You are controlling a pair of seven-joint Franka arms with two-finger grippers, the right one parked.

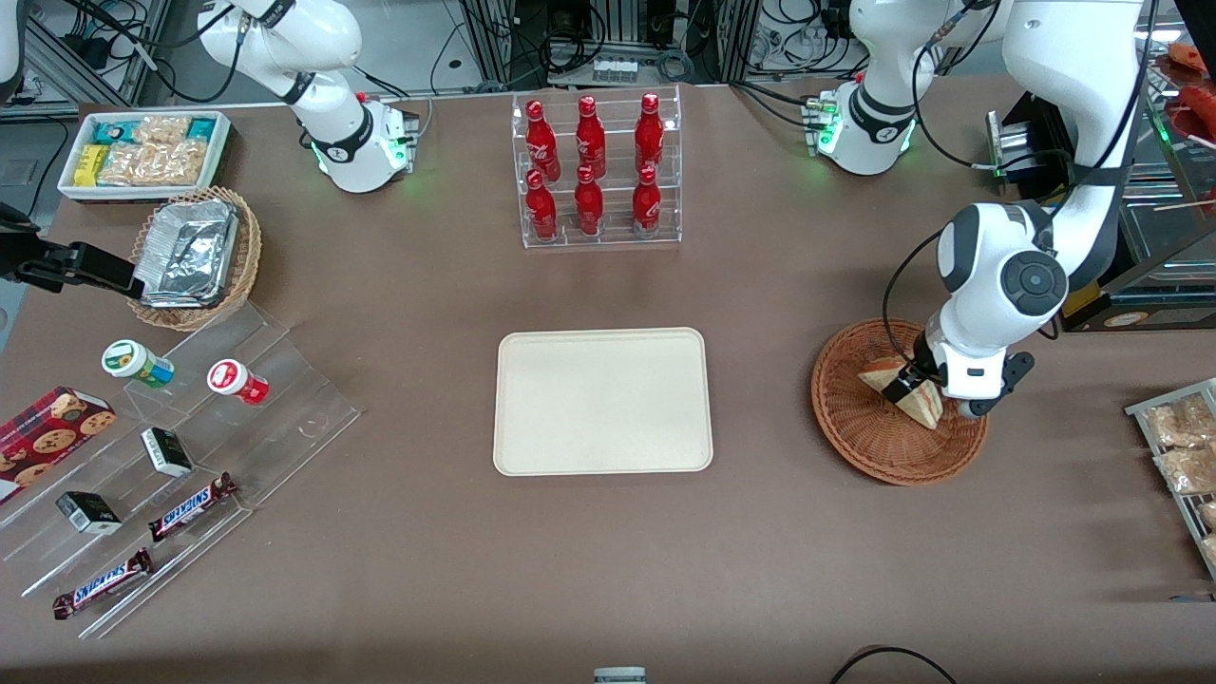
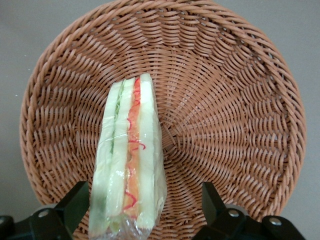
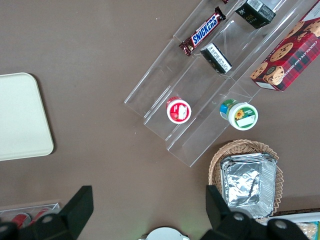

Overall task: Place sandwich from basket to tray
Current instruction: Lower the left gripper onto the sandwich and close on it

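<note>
The tool [image 2: 145,205] hangs above the basket [image 1: 855,432], its two black fingers [image 2: 75,202] spread wide apart; one finger shows beside the wrapped end of the sandwich [image 2: 129,155], the other stands clear of it with bare wicker between, so nothing is clamped. The sandwich rests in the basket, standing on a bread edge with its red-orange and green filling stripe turned up toward the wrist camera; in the front view it [image 1: 902,391] lies in the half of the basket farther from that camera, partly covered by the tool. The basket's woven rim is whole all round and rises above the sandwich's base. The basket sits toward the working arm's end of the desk [image 1: 760,570]; seen from the front, the tray [image 1: 602,401] lies at its nine o'clock, well apart, a strip of bare brown desk between the two rims. The tray's low raised edge shows unbroken, its cream surface bare. A clear rack of red bottles [image 1: 596,171] stands at the tray's twelve o'clock, farther from the front camera.
</note>
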